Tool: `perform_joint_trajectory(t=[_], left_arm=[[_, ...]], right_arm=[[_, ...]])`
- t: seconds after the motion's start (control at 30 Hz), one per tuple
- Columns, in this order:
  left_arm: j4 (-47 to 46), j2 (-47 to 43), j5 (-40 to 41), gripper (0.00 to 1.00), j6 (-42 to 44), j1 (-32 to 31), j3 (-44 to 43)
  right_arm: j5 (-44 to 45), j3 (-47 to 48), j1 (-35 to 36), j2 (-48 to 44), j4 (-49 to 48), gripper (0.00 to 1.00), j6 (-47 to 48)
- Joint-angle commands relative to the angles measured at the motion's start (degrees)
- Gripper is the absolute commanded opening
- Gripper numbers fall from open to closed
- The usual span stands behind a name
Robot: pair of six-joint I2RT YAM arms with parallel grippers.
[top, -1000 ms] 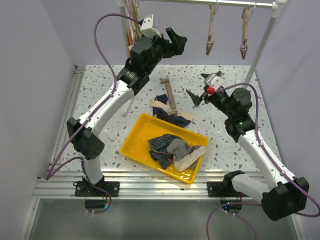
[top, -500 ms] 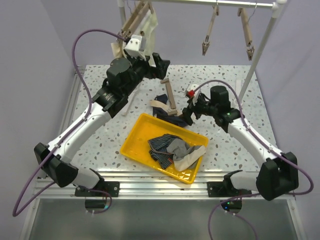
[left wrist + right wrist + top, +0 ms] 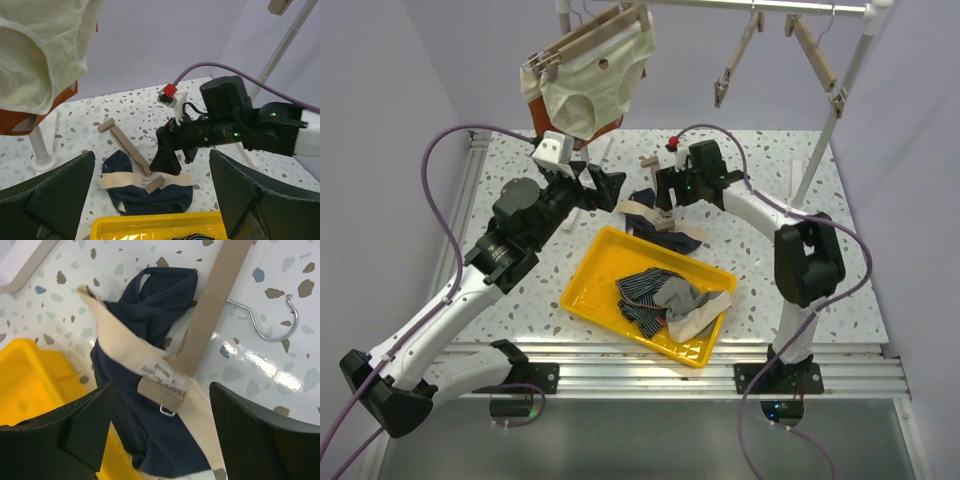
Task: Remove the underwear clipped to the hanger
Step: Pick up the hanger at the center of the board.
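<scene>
Navy underwear [image 3: 145, 330] with a cream waistband lies on the table just behind the tray, clipped to a fallen wooden hanger [image 3: 215, 310] whose clip [image 3: 161, 394] pinches the band. My right gripper [image 3: 165, 440] hovers open right over that clip, its fingers [image 3: 265, 435] either side and touching nothing. My left gripper [image 3: 603, 187] is open and empty, a little left of the navy underwear [image 3: 150, 197]. Pale cream-green underwear [image 3: 590, 80] hangs clipped to a hanger on the rail, with orange-red underwear [image 3: 532, 108] behind it. Striped and grey underwear [image 3: 665, 298] lies in the tray.
The yellow tray [image 3: 590, 275] sits at the table's near centre. Empty wooden clip hangers [image 3: 735, 60] dangle from the rail, which stands on a white post [image 3: 830, 110] at the right. The fallen hanger's metal hook [image 3: 272, 322] rests on the table.
The left arm has dropped from the rail down toward the table, baring the cream-green underwear. The right arm has swung left and now hovers over the navy underwear's clip.
</scene>
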State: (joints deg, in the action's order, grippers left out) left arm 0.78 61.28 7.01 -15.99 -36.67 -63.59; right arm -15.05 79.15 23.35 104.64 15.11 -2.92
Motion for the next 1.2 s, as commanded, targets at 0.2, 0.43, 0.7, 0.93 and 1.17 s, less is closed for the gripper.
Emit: perform_joint_trajectory(t=[0.2, 0.43, 0.7, 0.93, 1.17], left_arm=[[4.5, -9.1, 7.5, 1.00, -6.6, 0.2, 7.9], [5.6, -12.6, 10.0, 1.00, -9.0, 0.3, 11.6], [5.8, -12.5, 10.2, 1.00, -9.9, 0.3, 11.8], [4.7, -12.1, 9.7, 1.00, -12.4, 0.3, 12.6], [-4.9, -11.4, 7.7, 1.00, -22.8, 0.4, 19.0]], right_arm=[[12.4, 14.8, 1.7, 16.2, 9.2, 0.72, -5.8], [15.0, 15.7, 2.0, 19.3, 7.4, 0.67, -4.7], [14.5, 16.7, 2.0, 22.9, 6.2, 0.50, -4.4], [11.7, 17.2, 1.3, 21.5, 5.5, 0.16, -2.6], [7.8, 11.4, -2.0, 9.3, 0.4, 0.04, 2.6]])
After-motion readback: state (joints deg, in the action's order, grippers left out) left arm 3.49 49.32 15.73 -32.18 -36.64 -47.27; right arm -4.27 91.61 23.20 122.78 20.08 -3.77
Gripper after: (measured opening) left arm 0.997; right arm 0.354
